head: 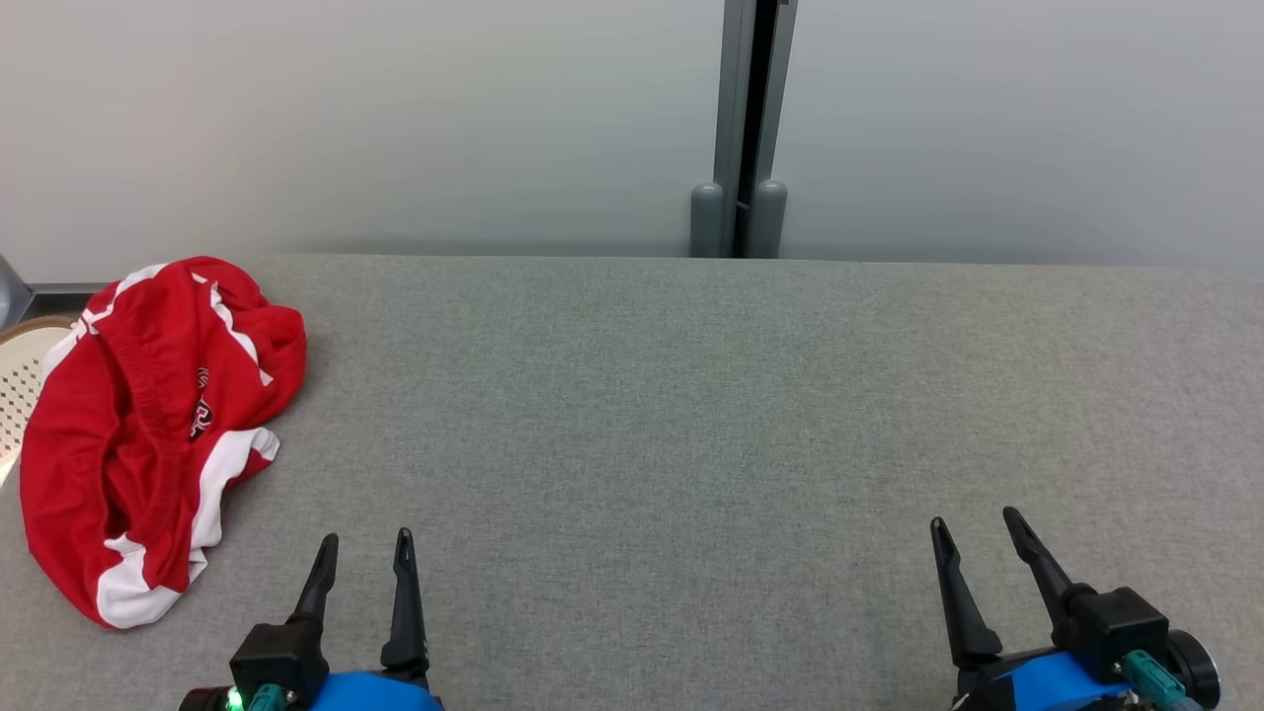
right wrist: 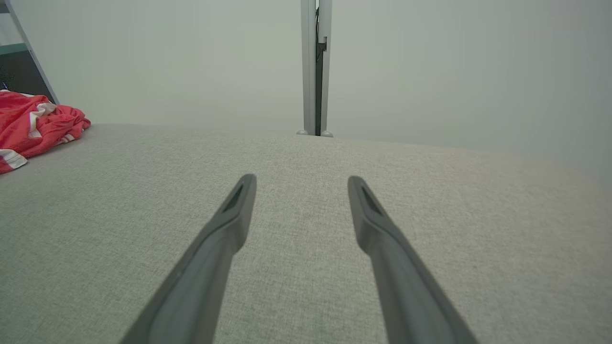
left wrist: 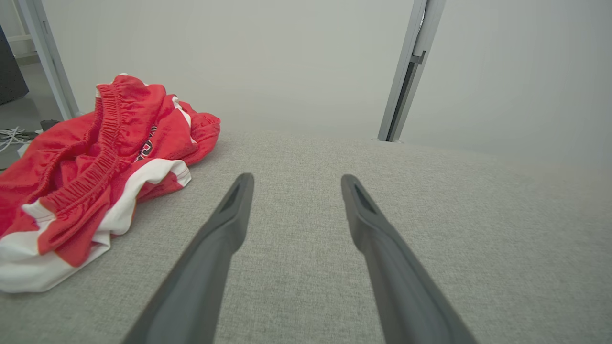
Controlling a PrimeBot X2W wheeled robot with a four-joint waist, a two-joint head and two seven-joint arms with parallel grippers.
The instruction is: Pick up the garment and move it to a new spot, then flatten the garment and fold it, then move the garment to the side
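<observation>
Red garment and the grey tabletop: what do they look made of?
Garment: thin sports fabric, likely synthetic, with a faint sheen; it crumples softly and has a gathered elastic waistband and white trim. Tabletop: grey cloth covering, matte; a fine heathered weave shows in the wrist views. What lies under it cannot be told.

Grey fabric table point(head: 691, 415) against pale panels point(head: 395, 118), perhaps frosted, joined by a post point(head: 750, 118).

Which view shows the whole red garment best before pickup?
Head view: the garment lies wholly in frame, crumpled, at the table's left end. The left wrist view is closer but crops its left side; the right wrist view catches a distant corner.
</observation>
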